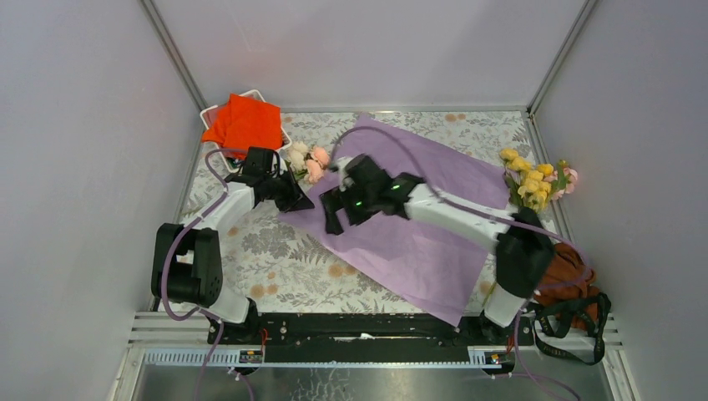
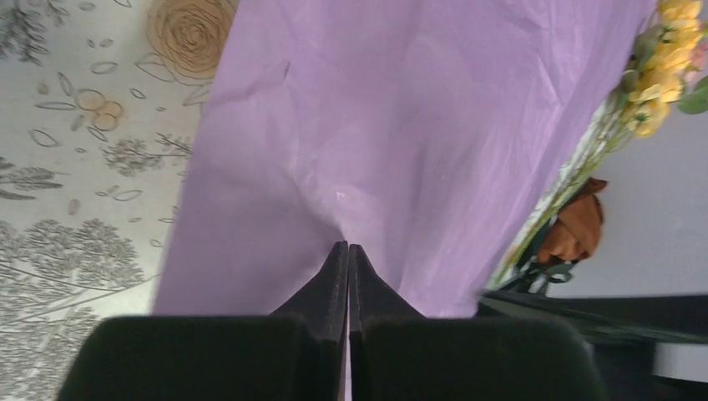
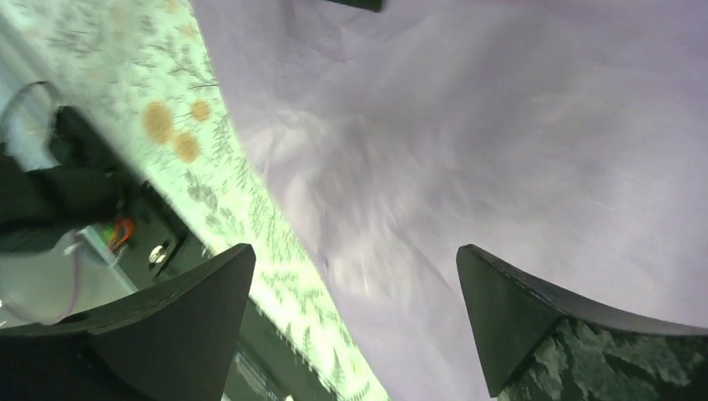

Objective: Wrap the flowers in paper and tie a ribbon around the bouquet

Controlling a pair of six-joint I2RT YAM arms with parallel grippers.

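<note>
Barely started; left claw point(image 2: 347, 249) is closed tight, hanging above the left edge of the paper point(image 1: 417, 242) (purple face up, flat on the table point(image 1: 275, 259)); pink and cream flowers point(image 1: 307, 159) lie just beyond it; right claw point(image 3: 355, 276) gapes wide over the sheet, holding nothing; yellow flowers point(image 1: 533, 177) sit by its right edge; nothing wrapped, ribbon not in view.
</note>
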